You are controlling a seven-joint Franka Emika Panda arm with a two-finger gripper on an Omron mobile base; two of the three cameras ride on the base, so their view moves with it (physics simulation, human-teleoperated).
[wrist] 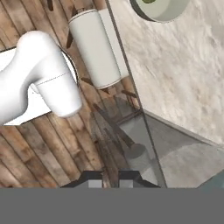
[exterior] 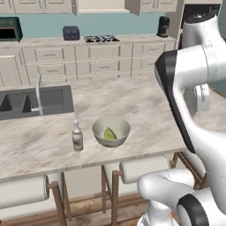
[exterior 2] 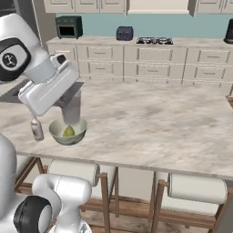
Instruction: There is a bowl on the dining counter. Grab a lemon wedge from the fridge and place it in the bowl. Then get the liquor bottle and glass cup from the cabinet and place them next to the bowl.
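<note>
The bowl [exterior: 111,130] stood on the dining counter [exterior: 132,106] with the lemon wedge [exterior: 109,133] inside it. The liquor bottle [exterior: 77,137] stood upright just beside the bowl, at its 9 o'clock in the left base view. The gripper [wrist: 111,181] had the glass cup between its fingers, above the counter's edge over the wooden floor [wrist: 52,148].

Left base view: bowl [exterior: 111,130] sits on counter [exterior: 141,106], centre of frame, near the front edge. Lemon wedge [exterior: 109,133] in bowl. Liquor bottle [exterior: 77,136] upright just left of bowl, apart. Sink [exterior: 35,102] at left, behind the bottle. Stools [exterior: 143,167] below front edge.
</note>
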